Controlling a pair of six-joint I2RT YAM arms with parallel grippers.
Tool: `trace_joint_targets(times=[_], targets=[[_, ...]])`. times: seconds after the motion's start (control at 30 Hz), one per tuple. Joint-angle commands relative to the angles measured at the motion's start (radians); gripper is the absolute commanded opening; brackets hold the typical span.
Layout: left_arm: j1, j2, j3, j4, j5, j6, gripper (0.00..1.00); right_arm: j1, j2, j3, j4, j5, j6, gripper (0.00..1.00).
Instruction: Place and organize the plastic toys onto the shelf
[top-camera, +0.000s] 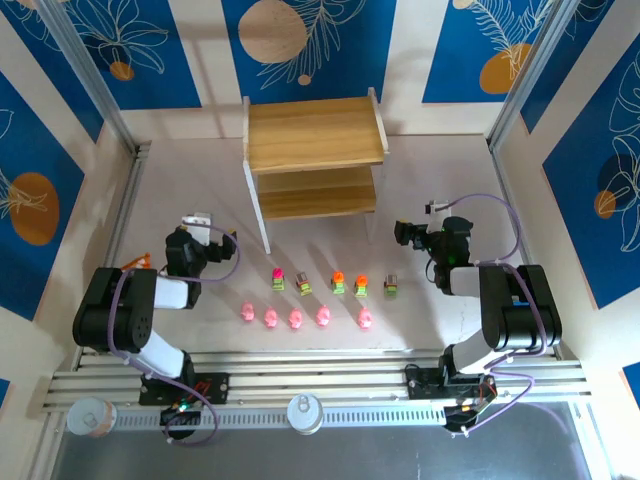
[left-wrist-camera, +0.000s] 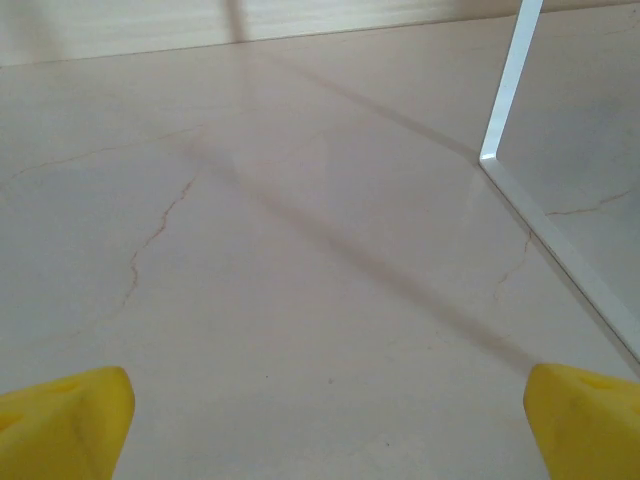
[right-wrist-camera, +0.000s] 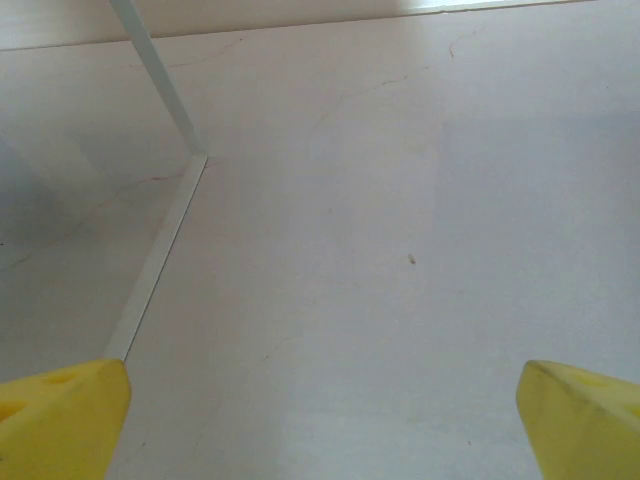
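The plastic toys stand in two rows on the table in the top view. The back row is several yellow-green little cars (top-camera: 338, 284); the front row is several pink figurines (top-camera: 295, 319). Behind them stands the two-tier wooden shelf (top-camera: 315, 130), both boards bare. My left gripper (top-camera: 226, 241) hovers left of the rows, open, its yellow fingertips (left-wrist-camera: 70, 420) far apart over bare table, with the shelf's white leg (left-wrist-camera: 510, 90) ahead on the right. My right gripper (top-camera: 400, 232) sits right of the rows, open too, fingertips (right-wrist-camera: 585, 415) spread, with the shelf's leg (right-wrist-camera: 160, 70) ahead on the left.
An orange item (top-camera: 140, 262) peeks out beside the left arm. Metal rails (top-camera: 320, 375) run along the near edge, and corner posts (top-camera: 95, 85) and blue patterned walls close in the sides and back.
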Motion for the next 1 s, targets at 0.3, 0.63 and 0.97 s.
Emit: trace_joint_targets(times=[0.3, 0.63, 0.97], targets=[[0.01, 0.003, 0.017, -0.002, 0.01, 0.005, 1.0, -0.002, 0.004, -0.011, 0.036, 0.001, 0.005, 0.99], [0.017, 0.003, 0.015, 0.002, 0.025, 0.0, 1.0, -0.006, 0.004, -0.011, 0.036, -0.011, 0.008, 0.99], [0.014, -0.032, -0.07, 0.137, -0.073, -0.026, 1.0, -0.006, -0.034, -0.051, 0.086, -0.01, 0.01, 0.99]])
